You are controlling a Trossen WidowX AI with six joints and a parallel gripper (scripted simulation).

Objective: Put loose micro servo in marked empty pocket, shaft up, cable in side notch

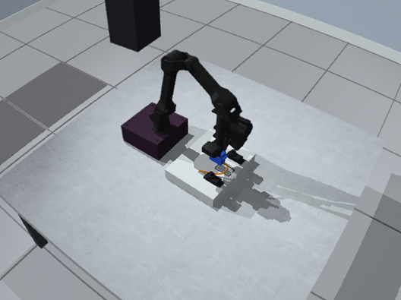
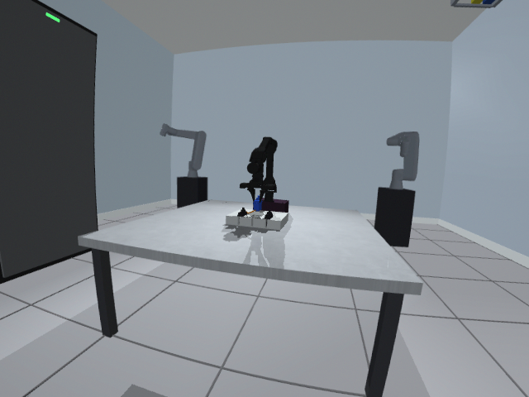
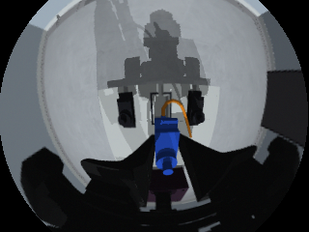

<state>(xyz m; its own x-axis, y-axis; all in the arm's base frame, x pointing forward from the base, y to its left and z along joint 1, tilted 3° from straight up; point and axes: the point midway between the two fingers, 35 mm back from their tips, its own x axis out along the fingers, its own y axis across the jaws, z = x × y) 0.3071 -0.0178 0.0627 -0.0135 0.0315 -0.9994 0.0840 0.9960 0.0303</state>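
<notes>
Right at the lens, the tool (image 3: pixel 169 155) is pinching the blue micro servo (image 3: pixel 166 145) between its two dark fingers, gripped on its sides, body angled away from the camera. No lettering or brand mark can be read on it. From its far end the orange cable (image 3: pixel 181 114) loops out and curls down toward the deck (image 1: pixel 181 177). Just beyond the tool, below the servo, sits the marked pocket (image 3: pixel 158 100), a small outlined rectangle, open, with the servo held above it and not seated. Flanking that pocket, one black servo (image 3: pixel 126 110) sits to one side and another black servo (image 3: pixel 196 107) to the other. The white deck rests on the counter (image 2: pixel 320 251). Farther back, behind the tool, stands the arm's dark purple base block (image 1: pixel 152 132).
</notes>
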